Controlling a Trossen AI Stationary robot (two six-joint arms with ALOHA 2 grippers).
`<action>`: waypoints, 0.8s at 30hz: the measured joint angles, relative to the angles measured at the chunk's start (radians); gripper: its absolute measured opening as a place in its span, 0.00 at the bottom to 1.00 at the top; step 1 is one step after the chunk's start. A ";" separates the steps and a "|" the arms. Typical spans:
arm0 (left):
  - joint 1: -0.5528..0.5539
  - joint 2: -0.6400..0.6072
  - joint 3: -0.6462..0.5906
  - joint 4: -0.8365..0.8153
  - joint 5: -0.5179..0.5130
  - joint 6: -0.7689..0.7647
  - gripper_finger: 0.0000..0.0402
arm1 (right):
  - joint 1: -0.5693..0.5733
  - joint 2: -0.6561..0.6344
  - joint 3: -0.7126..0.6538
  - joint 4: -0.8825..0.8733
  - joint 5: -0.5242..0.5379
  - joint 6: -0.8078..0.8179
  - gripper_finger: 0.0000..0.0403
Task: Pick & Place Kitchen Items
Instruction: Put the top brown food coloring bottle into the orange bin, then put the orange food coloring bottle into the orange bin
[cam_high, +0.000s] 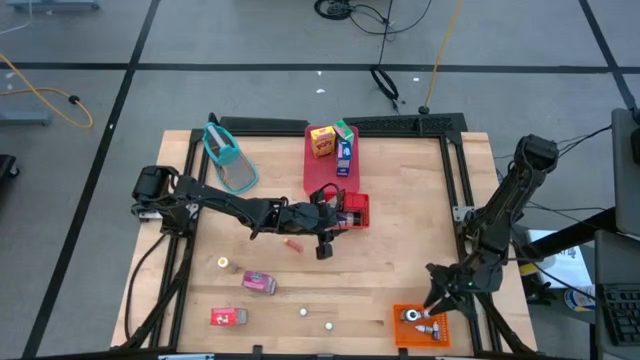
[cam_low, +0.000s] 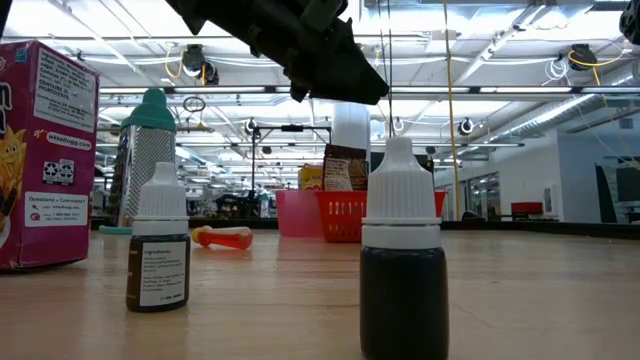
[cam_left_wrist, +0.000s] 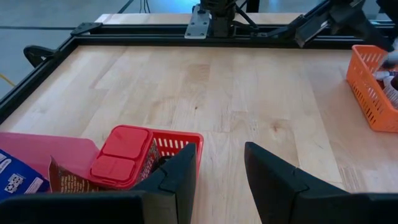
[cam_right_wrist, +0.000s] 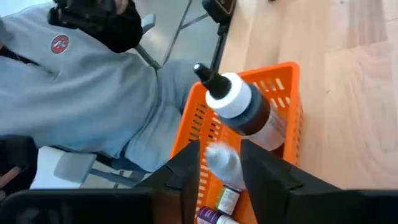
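Over the orange bin at the table's near right corner, right gripper, fingers apart, small bottle dropping. Likely light, slick plastic; grip mid-body. Left gripper, fingers apart, empty, mid-table.

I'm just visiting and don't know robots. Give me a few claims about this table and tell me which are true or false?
1. The orange bin sits at a table corner under the right gripper. True.
2. The orange bin is empty. False: small bottles lie in it.
3. The left gripper is beside a red basket. True.
4. The left gripper's jaws are clamped on a carton. False: nothing is between them.
5. A yellow carton stands on a red tray. True.
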 joint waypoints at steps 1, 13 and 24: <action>0.000 0.000 0.000 0.000 0.000 0.001 0.34 | 0.000 0.003 0.000 0.000 0.005 0.003 0.29; 0.000 0.000 0.000 -0.081 0.000 0.014 0.34 | -0.002 0.006 0.000 0.000 0.054 -0.064 0.33; -0.006 0.001 0.000 -0.402 0.001 0.062 0.34 | -0.034 0.004 0.000 -0.001 0.104 -0.193 0.29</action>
